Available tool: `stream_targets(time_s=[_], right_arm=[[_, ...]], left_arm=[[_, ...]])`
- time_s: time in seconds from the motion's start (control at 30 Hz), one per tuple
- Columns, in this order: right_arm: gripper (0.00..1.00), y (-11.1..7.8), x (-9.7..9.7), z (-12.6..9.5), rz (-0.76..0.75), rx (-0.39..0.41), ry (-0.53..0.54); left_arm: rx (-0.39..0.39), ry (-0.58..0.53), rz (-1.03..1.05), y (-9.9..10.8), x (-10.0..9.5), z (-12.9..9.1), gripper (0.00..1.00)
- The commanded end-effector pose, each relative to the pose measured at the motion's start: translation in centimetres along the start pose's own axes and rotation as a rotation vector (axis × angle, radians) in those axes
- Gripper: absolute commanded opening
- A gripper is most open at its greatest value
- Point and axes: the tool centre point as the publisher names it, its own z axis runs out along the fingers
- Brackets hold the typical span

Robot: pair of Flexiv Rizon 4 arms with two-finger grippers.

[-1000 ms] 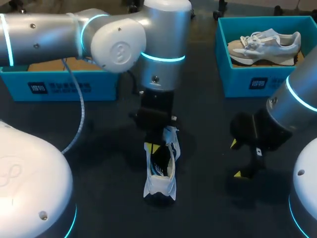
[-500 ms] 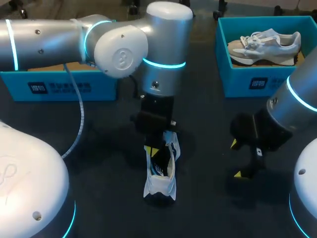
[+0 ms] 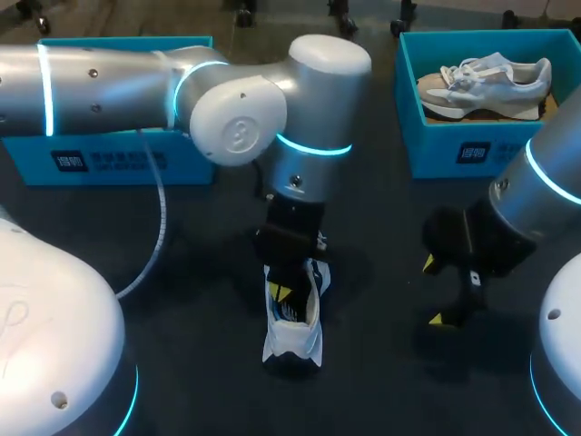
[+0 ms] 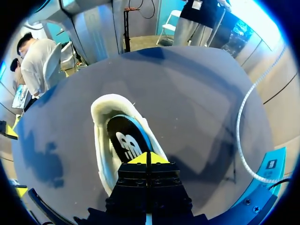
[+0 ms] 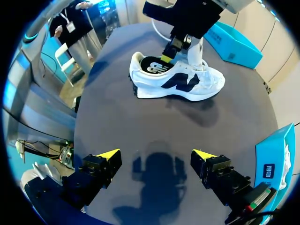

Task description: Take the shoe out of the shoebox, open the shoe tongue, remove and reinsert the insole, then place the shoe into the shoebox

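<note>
Left gripper (image 4: 146, 157): closed at insole (image 4: 124, 140); shoe (image 3: 292, 331) at 6 o'clock. Right gripper (image 5: 155, 154): open, 4 o'clock. Risk: unheld shoe lifts with insole.

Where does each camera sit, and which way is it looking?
Head view: above and behind, looking down on the table; both arms show.
Left wrist view: on the left arm, looking down into the white shoe; its shut jaws show.
Right wrist view: on the right arm, facing that shoe; its open jaws show.
All three share the shoe.
</note>
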Motion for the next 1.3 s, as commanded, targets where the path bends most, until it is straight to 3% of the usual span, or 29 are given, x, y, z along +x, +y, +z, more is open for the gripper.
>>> stream_targets(time_s=[0.03, 0.37, 0.73, 1.17, 1.3], right_arm=[[1.0, 0.0, 0.1, 0.1, 0.0, 0.002, -0.002], [1.0, 0.0, 0.1, 0.1, 0.0, 0.002, -0.002], [1.0, 0.0, 0.1, 0.1, 0.0, 0.002, -0.002], [1.0, 0.0, 0.1, 0.1, 0.0, 0.002, -0.002], [1.0, 0.0, 0.1, 0.1, 0.0, 0.002, -0.002]], left_arm=[[0.003, 0.007, -0.001, 0.4, -0.4, 1.4, 0.0], [-0.042, 0.039, 0.007, 0.3, -0.8, 3.9, 0.0], [-0.105, -0.002, 0.013, -0.3, -1.1, 1.1, 0.0], [-0.105, 0.069, -0.021, 1.6, -0.5, 3.4, 0.0], [-0.104, 0.063, -0.008, 1.8, -0.5, 3.0, 0.0]])
